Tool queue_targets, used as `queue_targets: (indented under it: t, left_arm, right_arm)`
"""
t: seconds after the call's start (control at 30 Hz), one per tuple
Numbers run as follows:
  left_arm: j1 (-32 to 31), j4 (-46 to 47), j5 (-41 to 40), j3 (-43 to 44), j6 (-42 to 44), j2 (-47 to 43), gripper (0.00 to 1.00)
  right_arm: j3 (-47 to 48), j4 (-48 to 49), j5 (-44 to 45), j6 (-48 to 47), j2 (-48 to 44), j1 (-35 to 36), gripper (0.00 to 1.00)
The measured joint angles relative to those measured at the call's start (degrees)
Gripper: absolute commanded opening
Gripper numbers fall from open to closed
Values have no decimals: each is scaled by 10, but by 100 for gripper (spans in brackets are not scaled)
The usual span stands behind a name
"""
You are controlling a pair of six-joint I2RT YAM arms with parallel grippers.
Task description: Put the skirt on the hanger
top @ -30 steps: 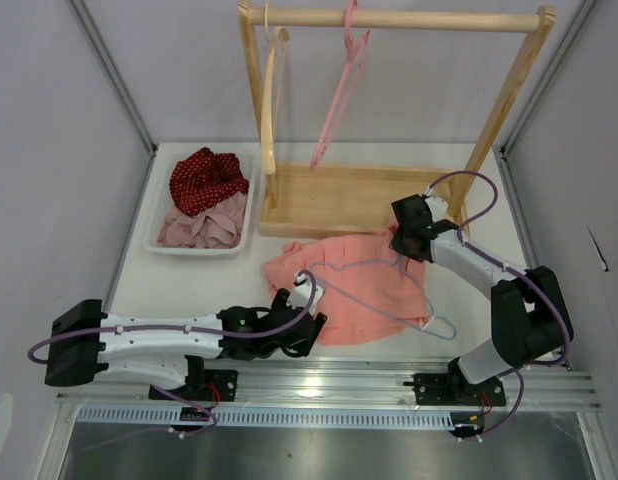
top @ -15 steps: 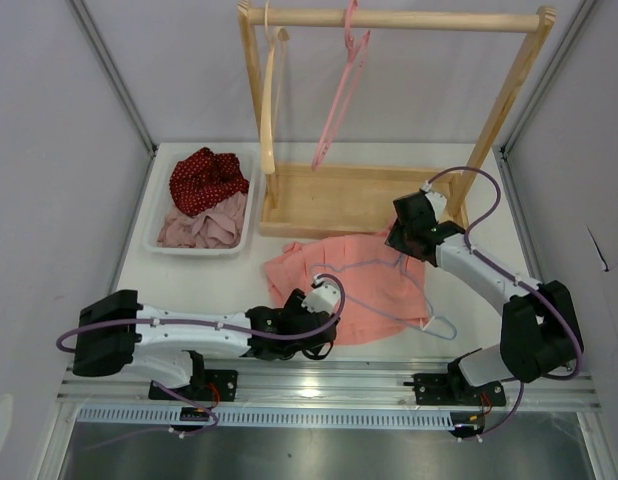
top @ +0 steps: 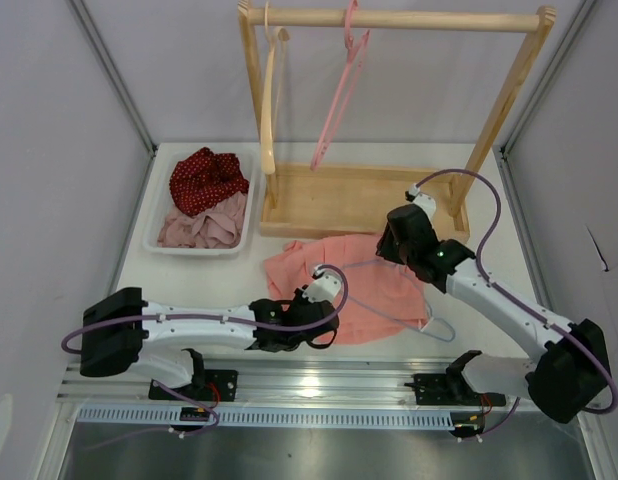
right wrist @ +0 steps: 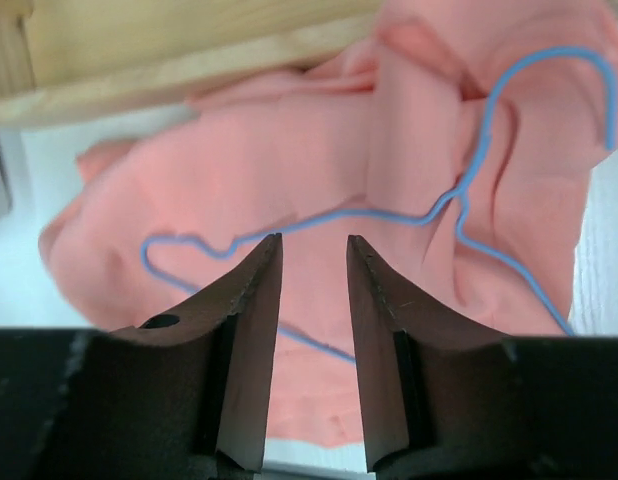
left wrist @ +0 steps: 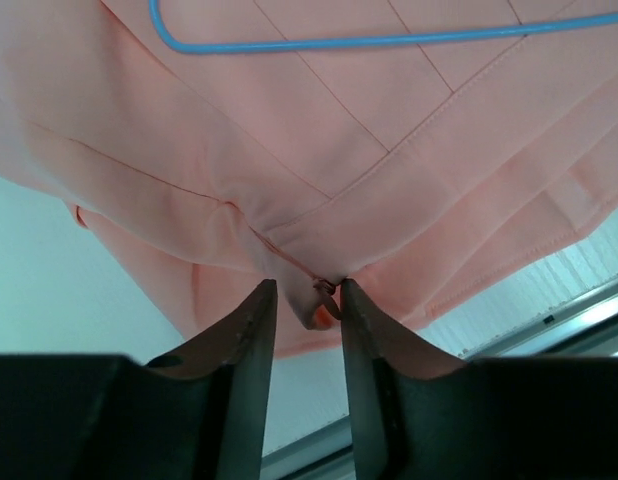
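Left gripper (left wrist: 301, 300) has travelled right along the near hem of the skirt (top: 379, 300); its jaws have narrowed from wide apart to a slim gap about a hem fold; right elbow has swung out to the lower right; right gripper (right wrist: 311, 250) has shifted slightly left; its jaws have narrowed a little.

The hanger (left wrist: 339, 43) lies on the skirt (top: 374, 295) (mid-table); the tray (top: 154, 240) sits back-left, the rack (top: 339, 200) behind.
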Motion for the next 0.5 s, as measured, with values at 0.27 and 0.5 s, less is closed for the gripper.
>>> queue_targets:
  t: [0.27, 0.5]
  left_arm:
    - [40, 24, 24, 0, 20, 0, 19]
    - [70, 45, 50, 0, 21, 12, 16]
  right_arm:
    - [-80, 11, 6, 12, -84, 106, 16]
    - [-161, 57, -13, 14, -153, 203, 15]
